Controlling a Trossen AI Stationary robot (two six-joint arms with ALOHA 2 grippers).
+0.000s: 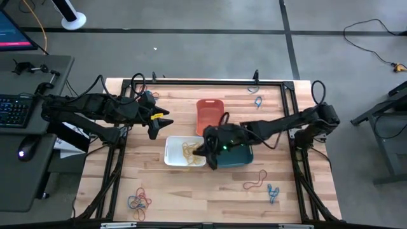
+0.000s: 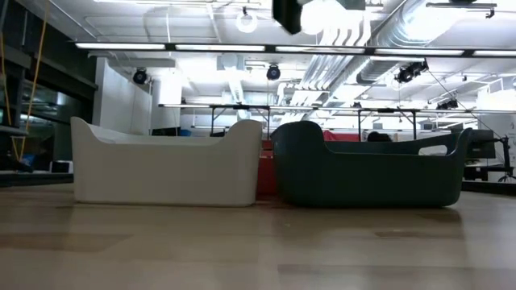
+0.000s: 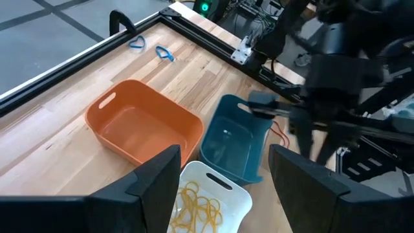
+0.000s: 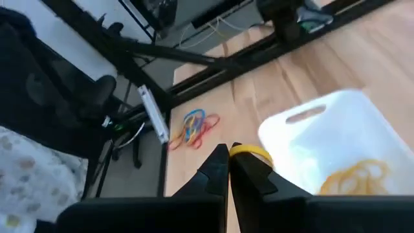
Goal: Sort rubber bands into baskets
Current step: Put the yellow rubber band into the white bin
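Your right gripper [image 4: 228,162], pinched on a yellow rubber band [image 4: 250,152], hovers beside the white basket [image 1: 173,152], which already holds yellow bands [image 1: 190,151]; mixed piles [image 1: 138,201] near it remain, and your left gripper [image 1: 157,121] waits open.

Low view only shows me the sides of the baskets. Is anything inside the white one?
Observer: Yes, the white basket has a pile of yellow bands in it.
Operator: Where is the right gripper? I can't see it properly.
Observer: The right gripper is above the white basket's edge, shut on one yellow band.
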